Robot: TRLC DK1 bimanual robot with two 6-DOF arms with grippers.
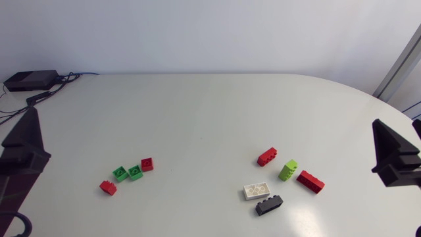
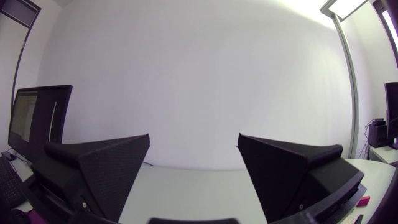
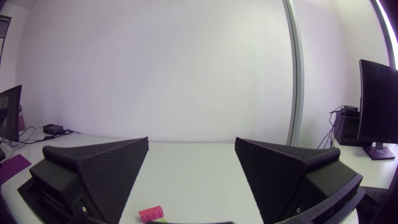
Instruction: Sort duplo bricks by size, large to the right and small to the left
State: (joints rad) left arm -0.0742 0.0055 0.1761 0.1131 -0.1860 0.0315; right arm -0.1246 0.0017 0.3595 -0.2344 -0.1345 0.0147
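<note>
In the head view, small bricks lie at the front left: a red one (image 1: 108,187), two green ones (image 1: 120,173) (image 1: 135,172) touching, and another red one (image 1: 147,164). At the front right lie a red brick (image 1: 266,156), a lime brick (image 1: 288,170), a long red brick (image 1: 310,182), a white brick (image 1: 257,191) and a dark grey brick (image 1: 269,206). My left gripper (image 1: 29,125) (image 2: 194,135) stands open and empty at the left table edge. At the right edge, open and empty, is my right gripper (image 3: 191,140) (image 1: 383,135); a reddish brick (image 3: 151,214) lies on the table ahead of it.
A black box (image 1: 29,80) with cables sits at the table's back left corner. The white table (image 1: 210,118) is bare between the two brick groups and across its far half.
</note>
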